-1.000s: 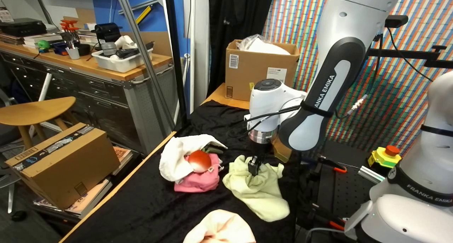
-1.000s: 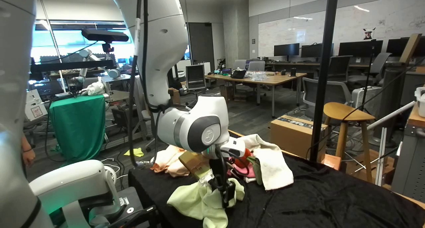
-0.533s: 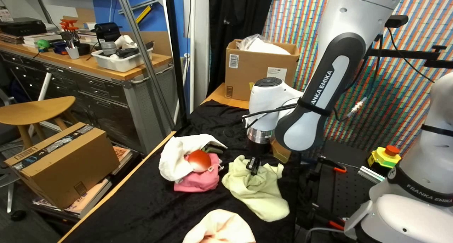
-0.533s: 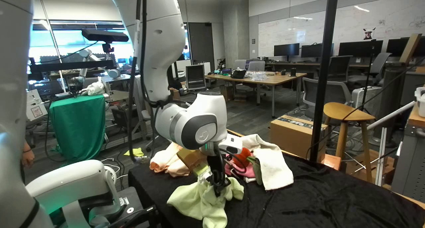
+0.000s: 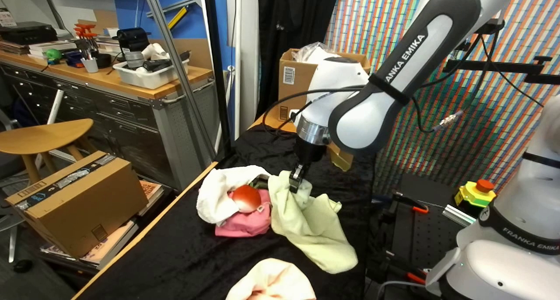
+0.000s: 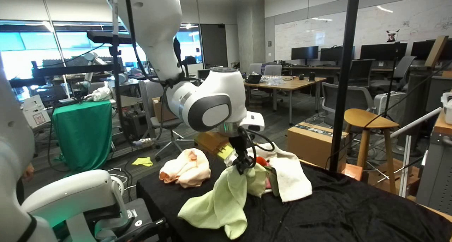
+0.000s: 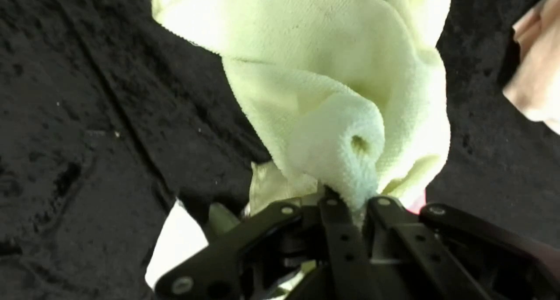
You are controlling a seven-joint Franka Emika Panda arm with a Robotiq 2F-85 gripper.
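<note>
While its jaws pinch a fold, the gripper (image 7: 356, 199) stands higher than half a second ago and farther from the robot-side edge of the tabletop (image 5: 183, 256), one end of the green cloth (image 5: 321, 234) raised beside the pink cloth (image 5: 245, 225). Its other end has stayed by that edge. White cloth (image 5: 216, 199) lies toward the opposite edge, peach cloth (image 5: 273, 278) near one end edge, a carton (image 5: 299, 83) near the other.
</note>
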